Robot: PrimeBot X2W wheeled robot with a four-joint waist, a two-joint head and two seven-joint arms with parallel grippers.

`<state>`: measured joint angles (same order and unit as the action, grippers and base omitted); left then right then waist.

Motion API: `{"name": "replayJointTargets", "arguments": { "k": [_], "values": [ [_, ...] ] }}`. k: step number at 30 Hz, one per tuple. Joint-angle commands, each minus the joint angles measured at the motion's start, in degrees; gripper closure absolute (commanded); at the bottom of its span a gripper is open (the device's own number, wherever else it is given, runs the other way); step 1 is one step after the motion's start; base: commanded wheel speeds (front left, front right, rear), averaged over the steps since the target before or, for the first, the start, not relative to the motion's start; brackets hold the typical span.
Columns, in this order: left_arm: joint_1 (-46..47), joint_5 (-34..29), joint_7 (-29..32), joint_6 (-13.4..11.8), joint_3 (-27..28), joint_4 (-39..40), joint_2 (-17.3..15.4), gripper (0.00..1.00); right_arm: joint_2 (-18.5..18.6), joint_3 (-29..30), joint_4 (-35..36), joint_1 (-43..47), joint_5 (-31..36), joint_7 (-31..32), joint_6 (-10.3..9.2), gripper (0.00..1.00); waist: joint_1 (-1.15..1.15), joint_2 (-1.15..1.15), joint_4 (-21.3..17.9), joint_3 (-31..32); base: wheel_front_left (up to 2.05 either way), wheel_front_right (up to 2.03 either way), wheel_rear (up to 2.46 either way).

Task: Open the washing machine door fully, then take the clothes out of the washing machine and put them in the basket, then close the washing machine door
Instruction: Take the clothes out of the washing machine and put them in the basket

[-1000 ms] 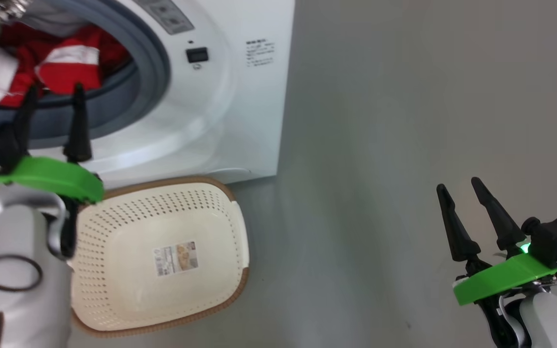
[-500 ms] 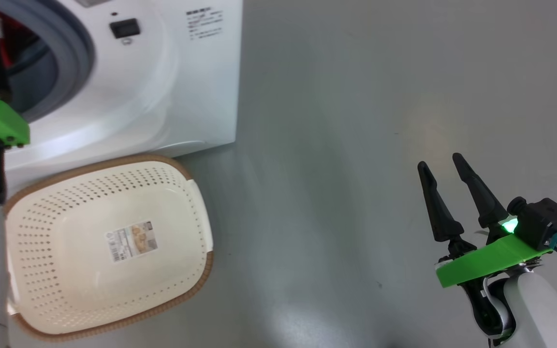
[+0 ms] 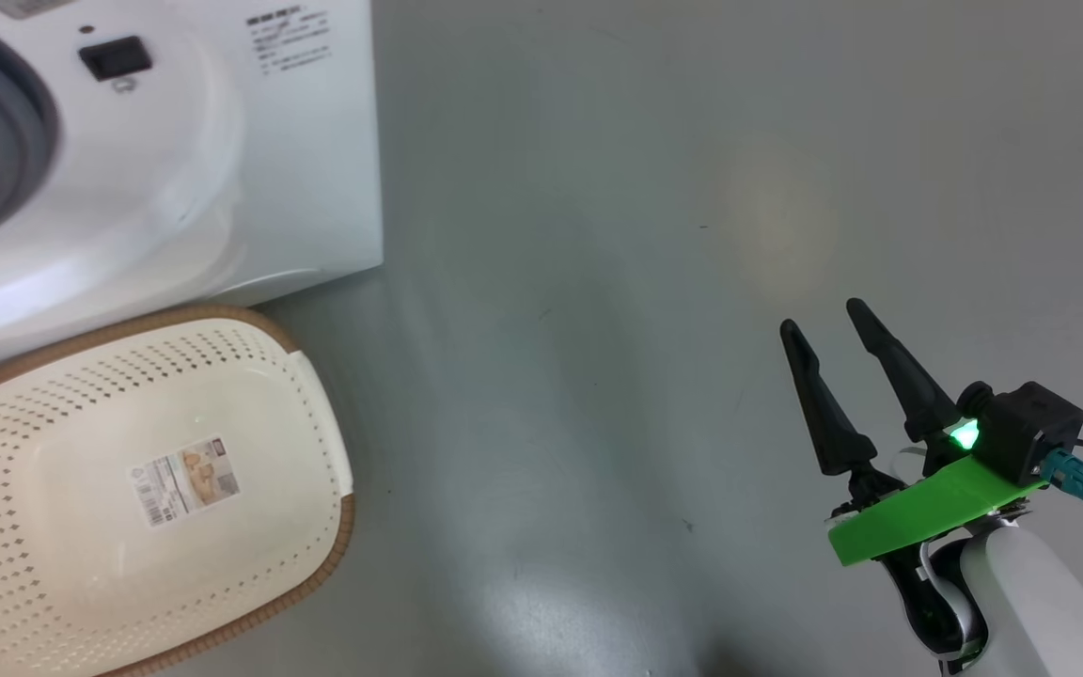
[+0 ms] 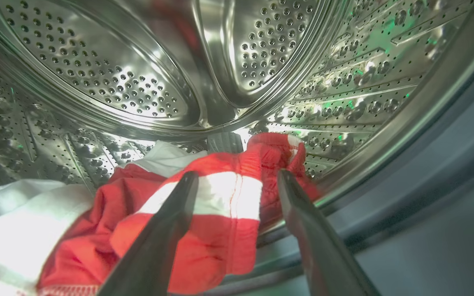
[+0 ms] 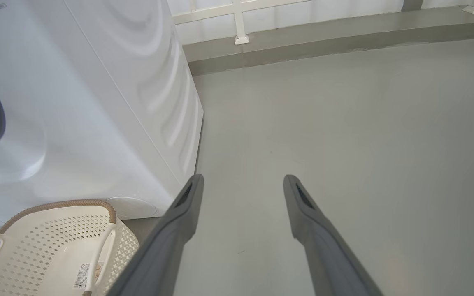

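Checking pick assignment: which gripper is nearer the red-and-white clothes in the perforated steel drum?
Left: left gripper is at the drum mouth, open, almost on the clothes. Right gripper hangs open over grey floor, outside the white washing machine.

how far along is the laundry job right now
Done: the washing machine door must be open, since the left pincer reaches into the drum. In hand: its open fingers straddle the red clothes, not yet gripping. Left: the basket holds just its label, so all clothes need moving, then the door closing. The right pincer hangs open, idle.
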<state>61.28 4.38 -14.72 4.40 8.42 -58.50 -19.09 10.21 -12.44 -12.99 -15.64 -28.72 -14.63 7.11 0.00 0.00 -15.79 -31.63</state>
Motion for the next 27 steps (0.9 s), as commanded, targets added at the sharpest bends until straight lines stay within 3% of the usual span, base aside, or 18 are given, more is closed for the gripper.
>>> {"name": "replayJointTargets", "arguments": {
  "k": [1,13,14,15,17,18,27],
  "values": [
    [0.42,-0.50,-0.28,-0.76,0.96,0.41,-3.26,0.00,0.94,-1.40,1.33,0.16,-0.33,-0.37,0.37,0.00,0.00,0.00,-0.62,-0.31,0.00,0.00,0.00],
    [1.47,-1.09,-0.28,-2.92,0.39,-3.18,-4.57,0.00,1.48,-2.98,2.32,-0.01,-0.20,-0.37,0.37,0.00,0.00,0.00,-1.47,-0.80,0.00,0.00,0.00],
    [1.38,-1.15,-0.28,-2.90,0.23,-3.34,-4.54,0.20,1.49,-3.04,2.37,-0.04,-0.17,-0.37,0.37,0.00,0.00,0.00,-1.47,-0.76,0.00,0.00,0.00],
    [1.33,-1.16,-0.28,-2.97,0.14,-3.40,-4.50,0.56,1.53,-3.13,2.47,-0.06,-0.14,-0.37,0.37,0.00,0.00,0.00,-1.47,-0.73,0.00,0.00,0.00],
    [1.04,-1.29,-0.28,-3.15,-0.09,-3.05,-4.50,0.81,1.61,-3.43,2.73,-0.13,-0.02,-0.37,0.37,0.00,0.00,0.00,-1.58,-0.60,0.00,0.00,0.00],
    [0.82,-1.27,-0.28,-3.19,-0.15,-2.88,-4.46,1.00,1.64,-3.55,2.85,-0.12,-0.01,-0.37,0.37,0.00,0.00,0.00,-1.64,-0.49,0.00,0.00,0.00],
    [-0.83,-0.24,-0.28,-3.22,0.02,-0.61,-2.93,1.00,2.40,-3.05,3.26,0.13,-0.02,-0.37,0.37,0.00,0.00,0.00,-1.07,0.14,0.00,0.00,0.00]
  ]
}}
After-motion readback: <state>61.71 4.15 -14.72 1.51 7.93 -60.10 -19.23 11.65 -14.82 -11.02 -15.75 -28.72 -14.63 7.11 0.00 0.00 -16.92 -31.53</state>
